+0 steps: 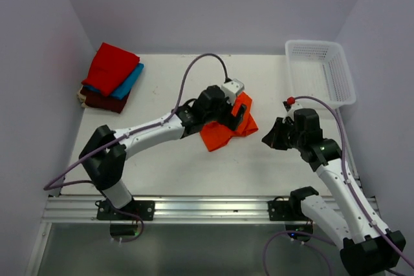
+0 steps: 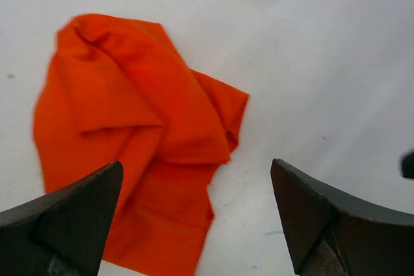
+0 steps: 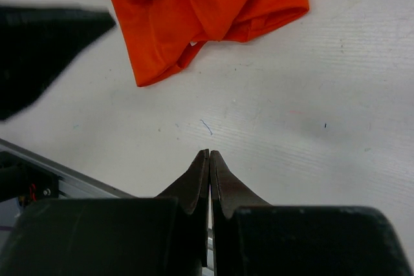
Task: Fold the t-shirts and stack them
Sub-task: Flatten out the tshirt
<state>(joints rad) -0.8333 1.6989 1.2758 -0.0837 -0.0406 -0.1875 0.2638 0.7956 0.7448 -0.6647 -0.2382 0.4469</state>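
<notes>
- I find the left gripper (image 2: 196, 166) over the crumpled orange t-shirt (image 2: 136, 127), jaws apart, empty.
- Right gripper (image 3: 209, 153) near that t-shirt, above the table (image 3: 310, 95), jaws together.

Left end effector (image 1: 237, 112) is well above the crumpled orange t-shirt (image 1: 217, 136)

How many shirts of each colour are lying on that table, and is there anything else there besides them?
Orange t-shirt: 1
Red t-shirt: 1
Turquoise-blue t-shirt: 1
Dark maroon t-shirt: 1
Beige t-shirt: 1
White mesh basket: 1
Total: 6 things, 5 of them t-shirts
</notes>
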